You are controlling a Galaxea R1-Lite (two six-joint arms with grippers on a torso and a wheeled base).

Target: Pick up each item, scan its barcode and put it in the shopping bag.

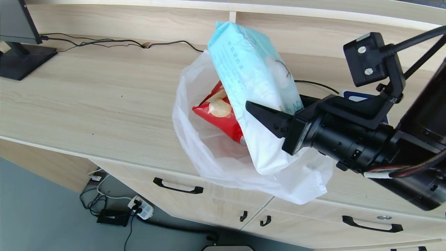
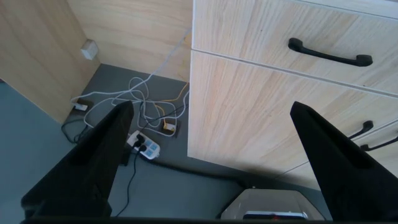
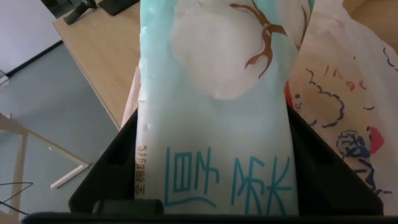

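A tall pale-blue and white soft pack [image 1: 251, 87] stands tilted with its lower end inside the white plastic shopping bag [image 1: 209, 153] on the wooden counter. My right gripper [image 1: 268, 120] is shut on the pack's lower half; the pack [image 3: 217, 112] sits squeezed between both fingers [image 3: 109, 180] in the right wrist view. A red snack bag [image 1: 219, 113] lies inside the shopping bag, beside the pack. My left gripper [image 2: 211, 162] hangs low in front of the drawers, open and with nothing in it.
A monitor base [image 1: 21, 57] and black cables [image 1: 104, 42] sit at the counter's far left. The shopping bag overhangs the counter's front edge above the drawers [image 1: 177, 186]. A power strip [image 1: 141, 208] and cables lie on the floor. A blue-edged object [image 1: 352, 94] peeks from behind the right arm.
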